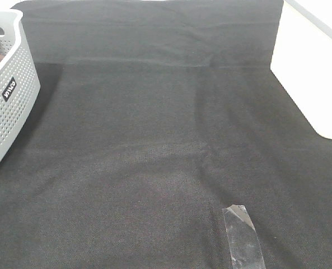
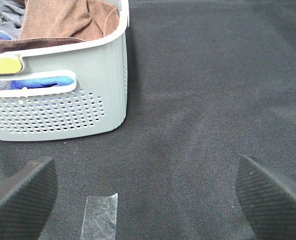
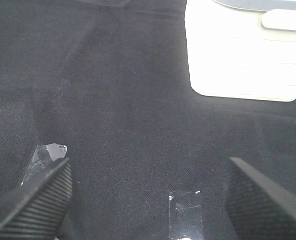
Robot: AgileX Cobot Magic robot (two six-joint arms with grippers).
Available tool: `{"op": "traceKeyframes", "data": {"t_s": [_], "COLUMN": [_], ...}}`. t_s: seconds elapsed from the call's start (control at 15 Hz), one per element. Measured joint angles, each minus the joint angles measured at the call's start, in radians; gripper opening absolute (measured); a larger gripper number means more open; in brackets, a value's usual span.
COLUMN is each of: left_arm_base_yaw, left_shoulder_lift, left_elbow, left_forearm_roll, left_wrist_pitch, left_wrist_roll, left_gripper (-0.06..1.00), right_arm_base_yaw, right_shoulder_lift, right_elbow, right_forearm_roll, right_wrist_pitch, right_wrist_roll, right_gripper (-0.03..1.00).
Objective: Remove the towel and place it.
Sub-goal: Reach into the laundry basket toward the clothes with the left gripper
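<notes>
Clear tape strip (image 1: 243,236) down at 6 o'clock on the black-covered counter (image 1: 154,157), grey basket (image 1: 6,95) way over at 9 o'clock, brown towel (image 2: 58,22) bunched inside it, left hand (image 2: 148,195) wide apart and empty, right hand (image 3: 148,200) same, white bin (image 1: 317,73) at 2 o'clock

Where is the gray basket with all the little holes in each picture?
Exterior high: the gray perforated plastic basket sits at the left edge, partly cut off.
Left wrist: the basket fills the upper left, with the rust-brown soft towel inside.
Right wrist: not in it.
Shared landmark: the black woven table covering, with clear tape strips stuck on it.
</notes>
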Motion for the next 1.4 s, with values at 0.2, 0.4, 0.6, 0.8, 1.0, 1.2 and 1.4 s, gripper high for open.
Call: {"op": "traceKeyframes", "data": {"t_s": [0.2,0.4,0.6,0.8,1.0,1.2,1.4], "left_arm_base_yaw": [0.0,0.0,0.0,0.0,0.0,0.0,0.0], "left_shoulder_lift": [0.0,0.0,0.0,0.0,0.0,0.0,0.0], "left_elbow": [0.0,0.0,0.0,0.0,0.0,0.0,0.0], "left_forearm_roll": [0.0,0.0,0.015,0.031,0.031,0.031,0.031], "left_wrist_pitch": [0.0,0.0,0.0,0.0,0.0,0.0,0.0], "left_wrist_roll": [0.0,0.0,-0.021,-0.041,-0.041,-0.041,-0.041], "left_gripper": [0.9,0.9,0.93,0.99,0.99,0.99,0.99], "right_arm_base_yaw": [0.0,0.0,0.0,0.0,0.0,0.0,0.0], "right_shoulder_lift": [0.002,0.002,0.002,-0.003,-0.003,-0.003,-0.003], "right_elbow": [0.0,0.0,0.0,0.0,0.0,0.0,0.0], "right_forearm_roll": [0.0,0.0,0.014,0.026,0.026,0.027,0.027], "right_wrist_pitch": [0.0,0.0,0.0,0.0,0.0,0.0,0.0], "right_wrist_roll": [0.004,0.014,0.014,0.014,0.014,0.014,0.014], "right_gripper": [0.94,0.96,0.97,0.97,0.97,0.97,0.97]}}
